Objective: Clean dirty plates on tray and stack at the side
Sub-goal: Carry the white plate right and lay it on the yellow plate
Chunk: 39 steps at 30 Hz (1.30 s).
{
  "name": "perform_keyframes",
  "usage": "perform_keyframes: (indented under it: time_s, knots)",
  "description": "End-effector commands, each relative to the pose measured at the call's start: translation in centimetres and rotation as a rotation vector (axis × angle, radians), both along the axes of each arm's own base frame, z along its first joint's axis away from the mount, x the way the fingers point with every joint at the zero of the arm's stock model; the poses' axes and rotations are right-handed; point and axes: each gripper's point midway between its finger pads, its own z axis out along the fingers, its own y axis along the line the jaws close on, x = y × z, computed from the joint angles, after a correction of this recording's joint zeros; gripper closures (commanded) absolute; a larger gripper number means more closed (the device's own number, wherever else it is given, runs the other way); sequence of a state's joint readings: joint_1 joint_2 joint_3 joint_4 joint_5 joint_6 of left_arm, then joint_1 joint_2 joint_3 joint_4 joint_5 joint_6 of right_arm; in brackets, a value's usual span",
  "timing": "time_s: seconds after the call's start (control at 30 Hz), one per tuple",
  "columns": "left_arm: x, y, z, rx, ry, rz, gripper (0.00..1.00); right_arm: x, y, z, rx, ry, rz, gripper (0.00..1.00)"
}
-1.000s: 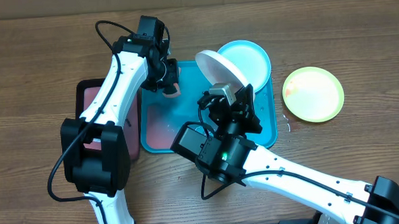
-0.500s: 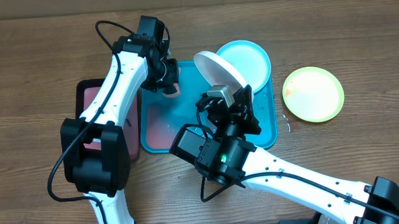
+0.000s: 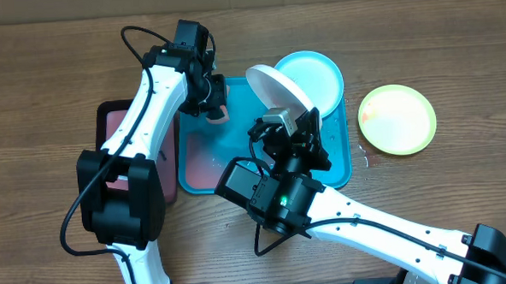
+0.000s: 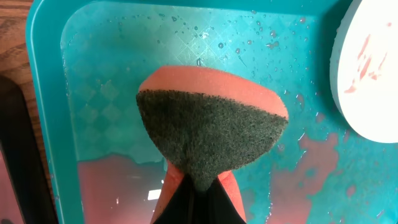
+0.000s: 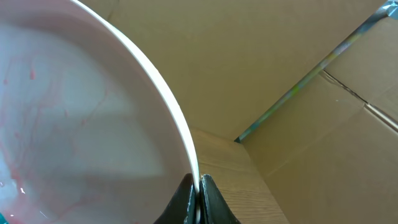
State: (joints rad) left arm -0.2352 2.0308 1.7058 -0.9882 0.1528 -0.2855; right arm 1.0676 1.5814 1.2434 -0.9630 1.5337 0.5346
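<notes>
Left gripper [image 4: 198, 190]: clenched on orange sponge [image 4: 211, 124] above teal tray [image 4: 46, 124].
Right gripper [image 5: 198, 190]: pinching white plate [image 5: 81, 112] by its rim, tilted over tray.
Blue plate [image 3: 323, 70]: apparently on tray's far corner.
Yellow-green plate [image 3: 397, 118]: on table [image 3: 454, 47] beside tray.

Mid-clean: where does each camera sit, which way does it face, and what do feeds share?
Overhead: above the table, facing straight down; left arm, right arm and tray show.
Left wrist: on the left gripper, facing down into the tray; its fingers pinch the sponge.
Right wrist: on the right gripper, facing up along the white plate toward cardboard; its fingertips clamp the rim.
Shared: both wrist views show the white plate's red smears.
</notes>
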Motion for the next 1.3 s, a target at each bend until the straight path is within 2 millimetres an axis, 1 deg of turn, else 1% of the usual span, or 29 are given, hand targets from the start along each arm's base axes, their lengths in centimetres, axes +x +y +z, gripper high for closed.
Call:
perform_keyframes:
  time_s: [0.0,0.2,0.27,0.33,0.37,0.47,0.53,0.57,0.67,0.73,0.8,0.9,0.97,1.03,1.1,1.17,1.27]
  knots:
    - [-0.1,0.1,-0.3,0.006,0.006,0.010,0.96,-0.2,0.0,1.5,0.018,-0.052,-0.008,0.96]
    - [-0.1,0.1,-0.3,0.006,0.006,0.010,0.96,-0.1,0.0,1.4,0.021,-0.046,-0.006,0.96]
    - [-0.1,0.1,-0.3,0.006,0.006,0.010,0.96,-0.1,0.2,1.0,0.033,-0.024,0.003,0.96]
    - [-0.1,0.1,-0.3,0.006,0.006,0.010,0.96,0.0,0.6,-0.5,0.065,0.057,0.032,0.96]
    - [-0.1,0.1,-0.3,0.006,0.006,0.010,0.96,0.0,1.0,-1.6,0.096,0.113,0.052,0.96]
    - [-0.1,0.1,-0.3,0.006,0.006,0.010,0.96,-0.9,3.0,-6.2,0.228,0.369,0.142,0.96]
    - [-0.1,0.1,-0.3,0.006,0.006,0.010,0.96,-2.3,4.9,-9.5,0.344,0.573,0.208,0.96]
    - [-0.1,0.1,-0.3,0.006,0.006,0.010,0.96,-2.9,5.6,-10.5,0.394,0.649,0.229,0.96]
    - [-0.1,0.1,-0.3,0.006,0.006,0.010,0.96,-4.3,6.6,-12.9,0.572,0.829,0.226,0.96]
    - [-0.1,0.1,-0.3,0.006,0.006,0.010,0.96,-4.3,6.4,-13.4,0.632,0.887,0.213,0.96]
    - [-0.1,0.1,-0.3,0.006,0.007,0.010,0.96,-3.8,5.8,-13.8,0.703,0.935,0.191,0.96]
    - [-0.1,0.1,-0.3,0.006,0.007,0.010,0.96,-2.2,4.0,-13.9,0.839,1.018,0.176,0.96]
    - [-0.1,0.1,-0.3,0.006,0.007,0.010,0.96,-0.8,2.5,-13.8,0.933,1.053,0.171,0.96]
    - [-0.1,0.1,-0.3,0.006,0.007,0.010,0.96,0.8,0.2,-13.7,1.031,1.058,0.148,0.96]
    - [-0.1,0.1,-0.3,0.006,0.007,0.010,0.96,2.5,-2.9,-13.5,1.126,1.029,0.095,0.96]
    - [-0.1,0.1,-0.3,0.006,0.006,0.010,0.96,4.0,-6.5,-13.4,1.208,0.977,0.024,0.96]
    - [-0.1,0.1,-0.3,0.006,0.006,0.010,0.96,5.3,-12.5,-13.6,1.292,0.878,-0.121,0.96]
